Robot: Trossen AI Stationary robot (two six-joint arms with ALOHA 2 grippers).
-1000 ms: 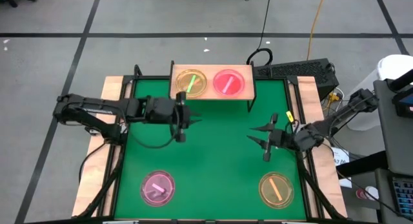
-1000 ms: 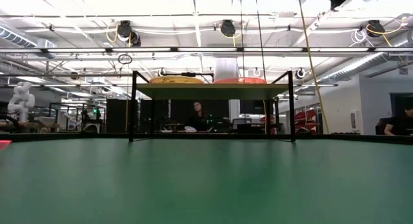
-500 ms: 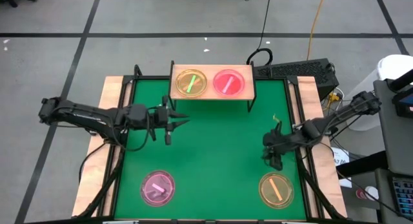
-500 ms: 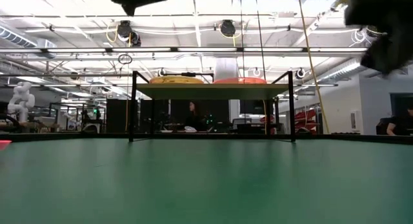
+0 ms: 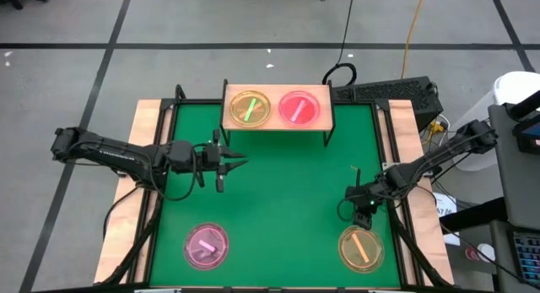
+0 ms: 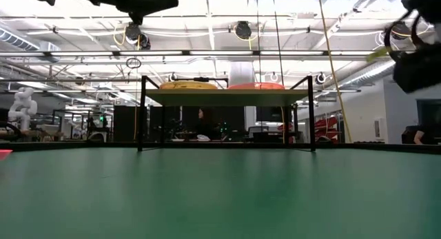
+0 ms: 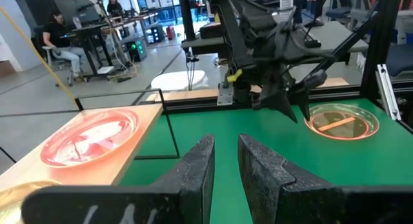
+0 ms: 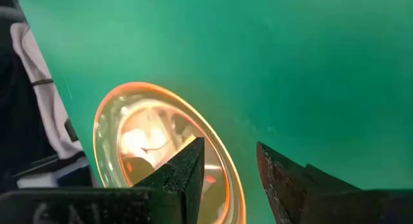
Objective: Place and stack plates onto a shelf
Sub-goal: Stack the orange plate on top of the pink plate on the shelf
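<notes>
The shelf (image 5: 277,122) stands at the table's far edge. It bears an amber plate with a green bar (image 5: 250,108) and a pink plate (image 5: 299,107). A pink plate (image 5: 206,245) lies flat near the front left, and an amber plate with an orange bar (image 5: 361,246) lies flat near the front right. My left gripper (image 5: 229,166) hovers left of centre, level, pointing toward the table's right, its fingers (image 7: 201,164) a narrow gap apart and empty. My right gripper (image 5: 360,215) is open and tipped down just above the front-right amber plate's far edge (image 8: 139,143).
Light-wood strips (image 5: 143,175) edge the green table. A black keyboard (image 5: 388,92) and cables lie beyond the far right corner. In the left wrist view my right arm (image 7: 271,56) stands across the table. Bare green mat lies between the two front plates.
My left gripper has drawn back from the shelf toward the table's left edge. My right gripper has gone toward the near edge and down, tipping its fingers downward over the front-right amber plate. The plates have stayed where they were.
</notes>
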